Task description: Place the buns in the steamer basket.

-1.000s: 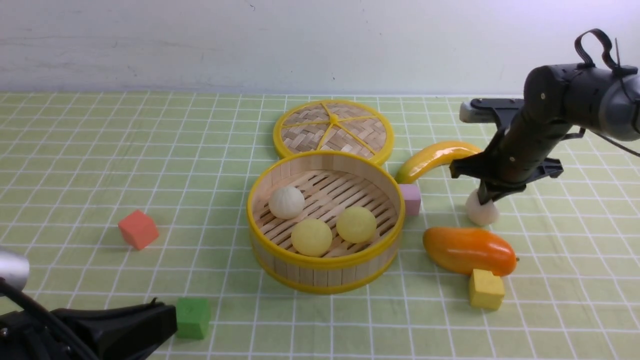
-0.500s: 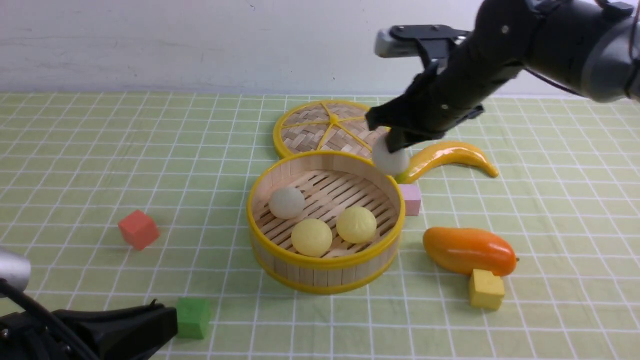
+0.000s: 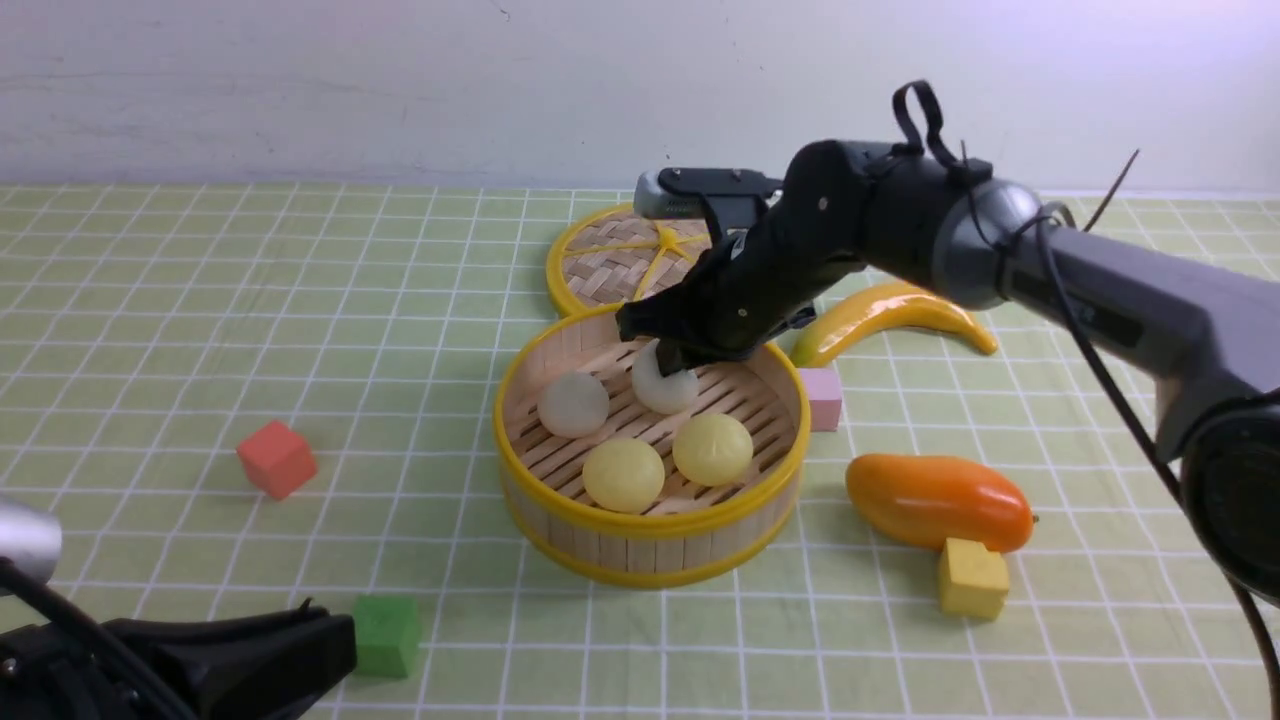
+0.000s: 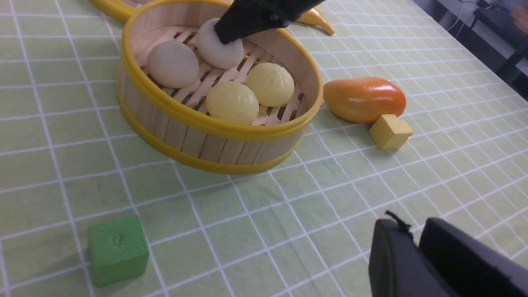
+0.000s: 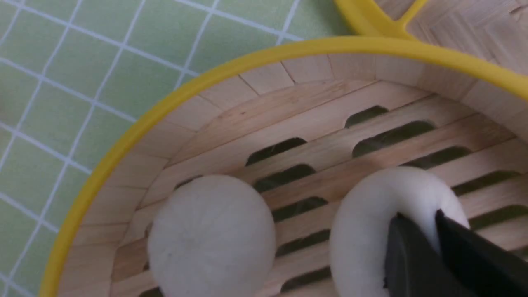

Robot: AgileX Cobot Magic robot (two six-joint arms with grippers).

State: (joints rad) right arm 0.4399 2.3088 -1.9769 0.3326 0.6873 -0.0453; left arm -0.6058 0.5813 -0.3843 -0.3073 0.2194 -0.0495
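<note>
Off-white pleated bun (image 3: pixel 660 393) sits inside the round bamboo steamer basket (image 3: pixel 655 522), the right end effector (image 5: pixel 418 215) slightly parted at its top, so best widen gently, then lift straight up.

We saw four round buns (image 3: pixel 712 450), two off-white, two smooth pale yellow, inside the round bamboo steamer basket (image 3: pixel 655 545), upright and yellow-rimmed.
</note>
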